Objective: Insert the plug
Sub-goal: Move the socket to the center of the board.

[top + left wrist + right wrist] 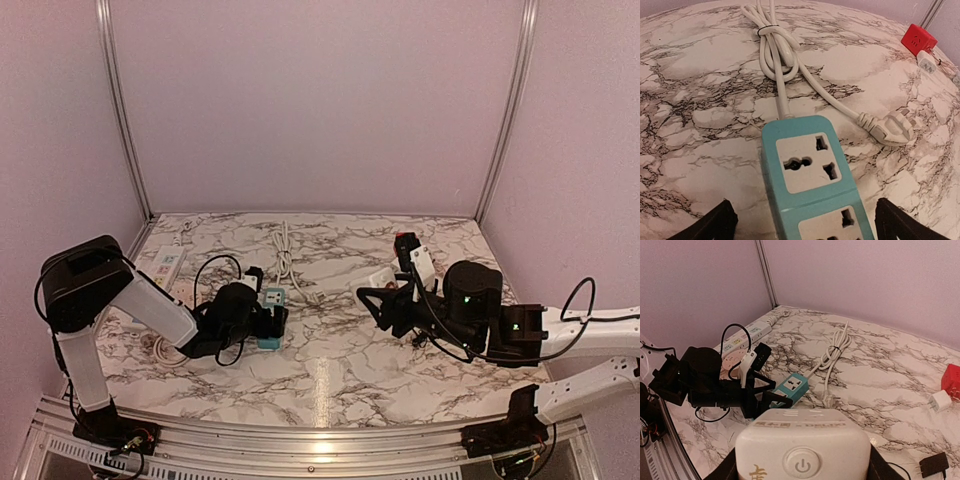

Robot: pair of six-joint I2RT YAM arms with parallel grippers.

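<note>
The white 3-pin plug (pixel 892 127) lies flat and loose on the marble-patterned table (pixel 330 370), at the end of its white round cord (pixel 775 47). The cord's tied bundle sits toward 12 o'clock in the left wrist view. Its other end enters the teal plastic power strip (pixel 807 165). The plug rests at about 2 o'clock from that strip's upper white socket face, near it but not touching.

The left fingers (pixel 710 225) are spread wide and released, gripping nothing. They straddle the teal plastic power strip with a gap on each side. The plug is ahead of them, off toward the right-hand finger and outside their span.

In the top view the plug is between the 2 arms, with the right fingers (pixel 726 472) at about 3 o'clock from it. Those fingers are clenched on a white rounded plastic socket block (pixel 802 452) with a round power button on its face.

A red plastic cube (pixel 918 39) sits at 1 o'clock in the left wrist view, well apart from the plug. A long white power strip (pixel 165 268) lies along the table's 9 o'clock edge.
</note>
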